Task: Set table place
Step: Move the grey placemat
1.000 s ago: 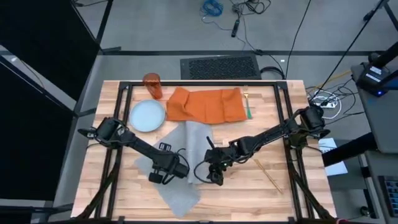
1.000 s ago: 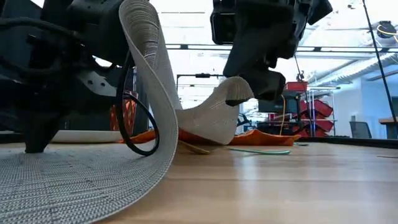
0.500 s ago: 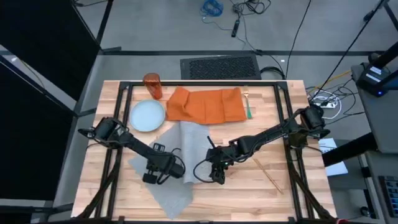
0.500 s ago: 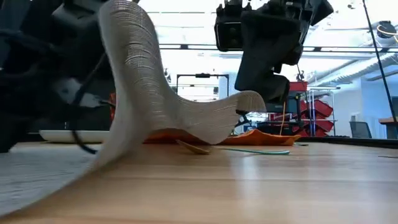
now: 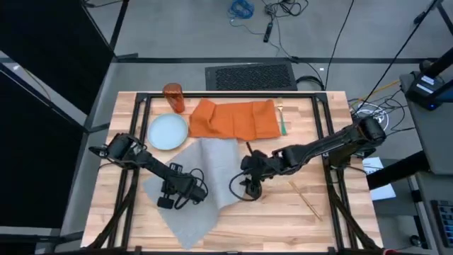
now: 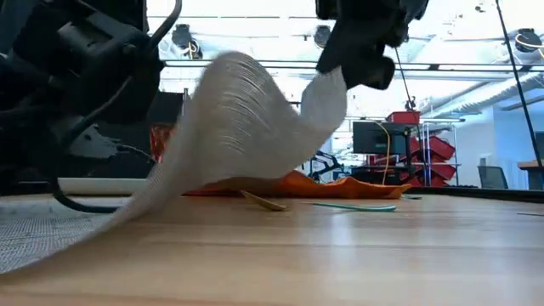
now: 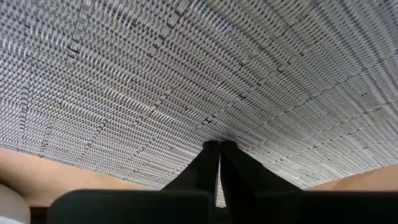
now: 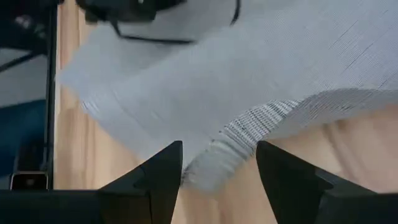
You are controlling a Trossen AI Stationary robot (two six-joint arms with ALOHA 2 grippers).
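The grey placemat (image 5: 195, 188) lies slantwise in the middle of the table (image 5: 333, 219). Its right part arches up off the wood (image 6: 246, 110). My left gripper (image 5: 177, 193) is shut on the mat's left half. My right gripper (image 8: 217, 168) is open at the raised right corner (image 6: 327, 89), one finger on either side of it. At the far side rest the pale-blue plate (image 5: 168, 132), the orange tumbler (image 5: 173, 97), the orange napkin (image 5: 235, 119) and a green-handled fork (image 5: 282, 122). My left gripper comes at the placemat from above, and its closed fingertips (image 7: 217, 149) meet in the weave (image 7: 217, 127) of the mat's left half. The tips hide how much cloth is between them. The mat around them lies low. My right gripper straddles the mat's lifted corner (image 8: 214, 163); I cannot tell whether a finger touches it.
A gold piece of cutlery (image 5: 306, 198) lies on the wood right of the mat. A black frame rail (image 5: 327, 134) runs along the table's right side and another (image 5: 134, 134) along its left. Bare wood shows along the near right (image 5: 283, 227).
My left gripper has gone toward the table's left edge with the mat's left part. My right gripper has risen and drawn a little toward the right and far edges with the right corner. The placemat, folded narrow before, has spread out wide.
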